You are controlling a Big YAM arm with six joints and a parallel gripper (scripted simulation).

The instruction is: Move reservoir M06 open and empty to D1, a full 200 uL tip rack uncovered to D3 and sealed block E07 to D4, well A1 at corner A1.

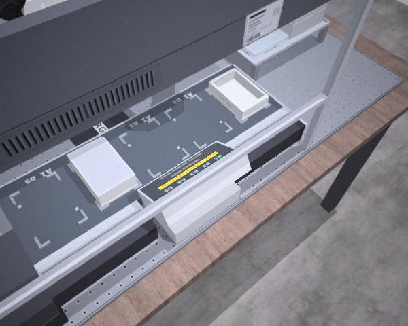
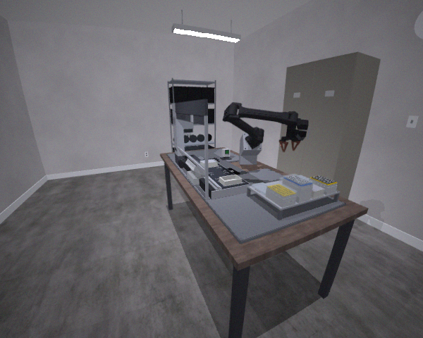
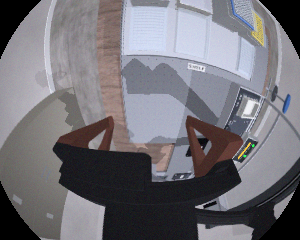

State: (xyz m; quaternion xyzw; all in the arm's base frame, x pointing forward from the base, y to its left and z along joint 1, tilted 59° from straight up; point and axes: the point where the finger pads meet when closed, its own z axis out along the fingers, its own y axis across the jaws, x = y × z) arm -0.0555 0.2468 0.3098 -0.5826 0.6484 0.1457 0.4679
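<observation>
The open white one-well reservoir (image 1: 238, 92) sits inside the D1 brackets. The white deep-well block (image 1: 101, 170) with a flat sealed top sits in D4. The brackets of D3 (image 1: 155, 143), between them, hold nothing. My gripper (image 2: 291, 145) is open and empty, high above the table between the arm's base and the SHELF (image 2: 295, 192). In the wrist view my fingers frame the table far below.
D2 (image 1: 197, 115) and D5 (image 1: 45, 214) hold nothing. A status panel with a yellow bar (image 1: 190, 168) sits on the deck's front rail. A gantry post (image 1: 341, 63) rises by D1. White plates (image 3: 149, 27) lie on the SHELF. The handler's dark housing (image 1: 92, 70) overhangs the deck.
</observation>
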